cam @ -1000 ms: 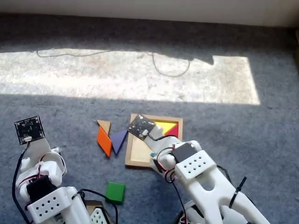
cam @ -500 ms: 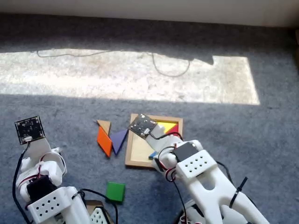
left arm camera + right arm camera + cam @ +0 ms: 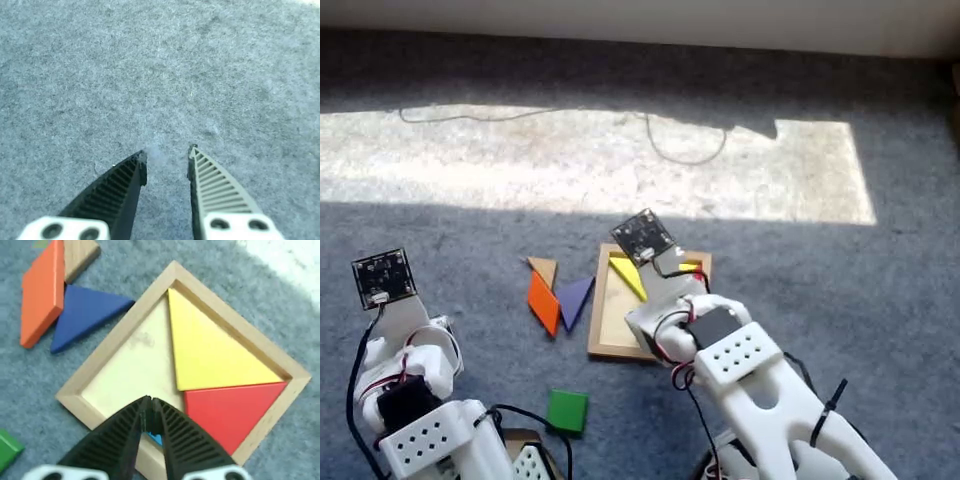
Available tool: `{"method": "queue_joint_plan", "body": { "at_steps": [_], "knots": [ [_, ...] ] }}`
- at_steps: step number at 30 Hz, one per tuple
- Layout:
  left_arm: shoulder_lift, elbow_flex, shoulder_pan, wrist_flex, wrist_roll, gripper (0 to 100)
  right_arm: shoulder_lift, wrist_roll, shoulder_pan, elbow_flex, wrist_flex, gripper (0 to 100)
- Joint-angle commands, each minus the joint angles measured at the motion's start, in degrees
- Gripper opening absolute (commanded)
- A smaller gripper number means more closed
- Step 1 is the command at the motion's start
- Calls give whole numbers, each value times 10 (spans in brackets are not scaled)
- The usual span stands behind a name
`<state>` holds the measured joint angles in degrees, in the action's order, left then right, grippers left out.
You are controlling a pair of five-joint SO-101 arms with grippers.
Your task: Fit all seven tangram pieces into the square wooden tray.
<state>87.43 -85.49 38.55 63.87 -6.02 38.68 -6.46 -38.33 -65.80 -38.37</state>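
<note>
your right gripper [image 3: 150,407] hangs clenched, seemingly empty, over the tray [image 3: 114,327]; the left gripper [image 3: 166,159] is spread above carpet [image 3: 150,60]. the navy triangle [image 3: 82,310] lies just outside the rim, nearest your right arm.

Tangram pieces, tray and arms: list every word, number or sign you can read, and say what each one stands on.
No text can be read.
The wooden tray, yellow piece, red piece, orange piece and blue triangle are plain.
Any print on the left arm's circuit board or the right arm's circuit board is too small to read.
</note>
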Motion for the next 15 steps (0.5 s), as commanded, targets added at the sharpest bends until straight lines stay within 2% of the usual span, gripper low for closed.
{"method": "queue_joint_plan", "body": {
  "at_steps": [1,3,7,11,15],
  "knots": [
    [5,6,4,-1,-5,146,9,9,-8,-50,120,5],
    [5,6,4,-1,-5,146,9,8,-6,-89,154,5],
    [5,6,4,-1,-5,146,15,5,-4,-141,157,5],
    [5,6,4,-1,-5,146,15,-44,19,-156,154,5],
    [5,6,4,-1,-5,146,16,-56,65,-143,77,5]
  ]
}}
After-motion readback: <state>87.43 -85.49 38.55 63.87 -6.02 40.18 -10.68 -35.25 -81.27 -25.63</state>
